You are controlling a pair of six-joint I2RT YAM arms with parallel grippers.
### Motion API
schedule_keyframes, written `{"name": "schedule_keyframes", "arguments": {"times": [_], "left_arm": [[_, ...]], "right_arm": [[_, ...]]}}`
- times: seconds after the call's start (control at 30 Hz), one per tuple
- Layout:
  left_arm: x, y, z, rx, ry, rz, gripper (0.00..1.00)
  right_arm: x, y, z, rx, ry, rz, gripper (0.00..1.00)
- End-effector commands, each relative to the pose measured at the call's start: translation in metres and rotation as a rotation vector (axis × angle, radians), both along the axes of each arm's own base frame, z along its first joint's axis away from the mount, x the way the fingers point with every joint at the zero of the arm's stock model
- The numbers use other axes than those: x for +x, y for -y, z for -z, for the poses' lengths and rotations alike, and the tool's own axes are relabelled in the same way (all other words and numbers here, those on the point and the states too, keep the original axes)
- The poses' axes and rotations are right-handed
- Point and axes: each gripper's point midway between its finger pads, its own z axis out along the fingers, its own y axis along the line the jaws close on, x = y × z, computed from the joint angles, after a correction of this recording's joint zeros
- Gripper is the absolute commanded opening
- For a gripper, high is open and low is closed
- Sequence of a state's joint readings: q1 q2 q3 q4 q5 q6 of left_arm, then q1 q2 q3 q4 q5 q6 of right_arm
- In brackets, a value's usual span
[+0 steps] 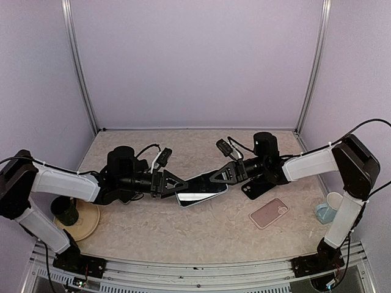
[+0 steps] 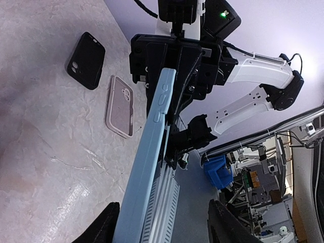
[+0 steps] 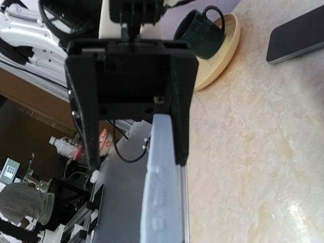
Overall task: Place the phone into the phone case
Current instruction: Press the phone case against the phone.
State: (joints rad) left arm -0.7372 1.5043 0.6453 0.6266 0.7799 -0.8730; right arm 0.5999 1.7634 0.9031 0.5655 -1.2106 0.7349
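A light blue phone case (image 1: 204, 182) hangs edge-on above the table between my two grippers. My right gripper (image 1: 215, 177) is shut on its right end, as the left wrist view shows from the far end of the case (image 2: 152, 131). My left gripper (image 2: 163, 202) stands open, its fingers (image 2: 104, 225) wide apart, with the case's near end lying beside one of them. A dark phone (image 1: 198, 197) lies flat on the table to the left, under my left arm, and it also shows in the right wrist view (image 3: 298, 33). My right gripper's own fingers are outside that view.
A black case (image 1: 256, 188) and a pink case (image 1: 269, 213) lie on the table to the right. A dark green mug (image 1: 64, 210) stands on a beige saucer (image 1: 88, 223) at the left front. A pale cup (image 1: 330, 207) sits near the right arm's base.
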Motion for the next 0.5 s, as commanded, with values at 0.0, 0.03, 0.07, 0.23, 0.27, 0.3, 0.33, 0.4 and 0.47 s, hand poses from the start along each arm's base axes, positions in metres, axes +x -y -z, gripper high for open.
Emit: {"name": "schedule_keyframes", "arguments": {"times": [0.0,0.03,0.07,0.23,0.27,0.3,0.33,0.4,0.47], "left_arm": [[-0.012,0.003,-0.008,-0.040,0.017,0.042,0.57],[-0.012,0.004,-0.008,-0.041,0.017,0.042,0.57],[-0.013,0.004,-0.009,-0.044,0.017,0.046,0.57],[-0.012,0.006,-0.008,-0.045,0.016,0.048,0.58],[-0.012,0.006,-0.008,-0.046,0.016,0.048,0.58],[-0.013,0.006,-0.008,-0.046,0.016,0.049,0.57],[-0.013,0.006,-0.008,-0.048,0.018,0.051,0.57],[-0.014,0.007,-0.009,-0.051,0.018,0.055,0.53],[-0.014,0.008,-0.008,-0.052,0.015,0.057,0.51]], "right_arm": [[0.007,0.004,-0.032,0.089,0.083,0.035,0.00],[0.006,0.005,-0.036,0.101,0.088,0.034,0.00],[0.006,0.006,-0.038,0.109,0.091,0.036,0.00],[0.008,0.005,-0.044,0.119,0.103,0.043,0.00],[0.009,0.005,-0.043,0.116,0.101,0.045,0.00],[0.009,0.005,-0.043,0.114,0.100,0.047,0.00],[0.010,0.005,-0.042,0.114,0.101,0.052,0.00],[0.014,0.006,-0.043,0.113,0.106,0.077,0.00],[0.017,0.007,-0.043,0.114,0.110,0.087,0.00]]}}
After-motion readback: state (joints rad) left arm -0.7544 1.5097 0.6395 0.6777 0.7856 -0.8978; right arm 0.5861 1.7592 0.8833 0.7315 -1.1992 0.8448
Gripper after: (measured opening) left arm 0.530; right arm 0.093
